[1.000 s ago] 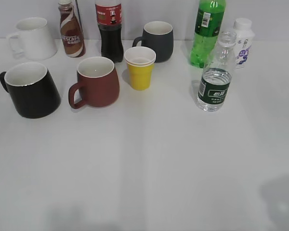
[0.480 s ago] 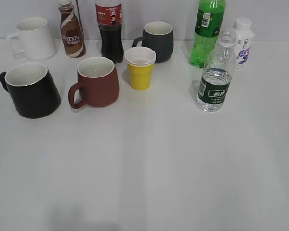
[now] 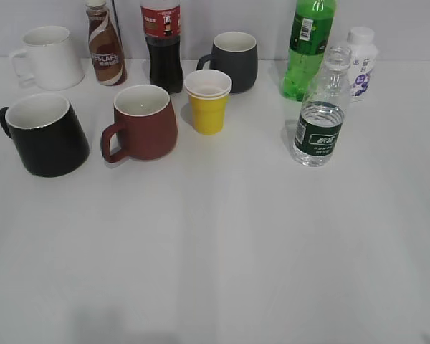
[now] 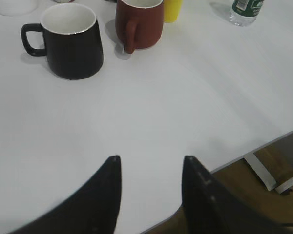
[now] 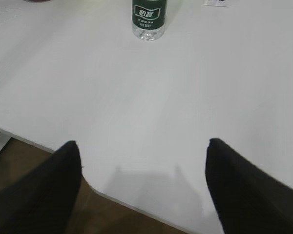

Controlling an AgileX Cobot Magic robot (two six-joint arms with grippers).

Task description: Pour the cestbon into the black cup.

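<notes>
The cestbon (image 3: pixel 320 115) is a clear bottle with a dark green label, uncapped, upright at the right of the table; it also shows at the top of the right wrist view (image 5: pixel 148 18). The black cup (image 3: pixel 46 134) stands at the left, handle to the left, and shows in the left wrist view (image 4: pixel 71 41). My left gripper (image 4: pixel 151 158) is open and empty over the table's front edge, well short of the cup. My right gripper (image 5: pixel 144 143) is wide open and empty over the front edge, well short of the bottle. Neither gripper shows in the exterior view.
A brown-red mug (image 3: pixel 144 122), stacked yellow and white paper cups (image 3: pixel 208 100), a dark grey mug (image 3: pixel 233 61), a white mug (image 3: pixel 49 56), a coffee bottle (image 3: pixel 105 44), a cola bottle (image 3: pixel 163 44), a green soda bottle (image 3: pixel 308 46) and a small white bottle (image 3: pixel 360 61) stand behind.
A shadow at the lower right of the table has shrunk away. The objects have not moved.
</notes>
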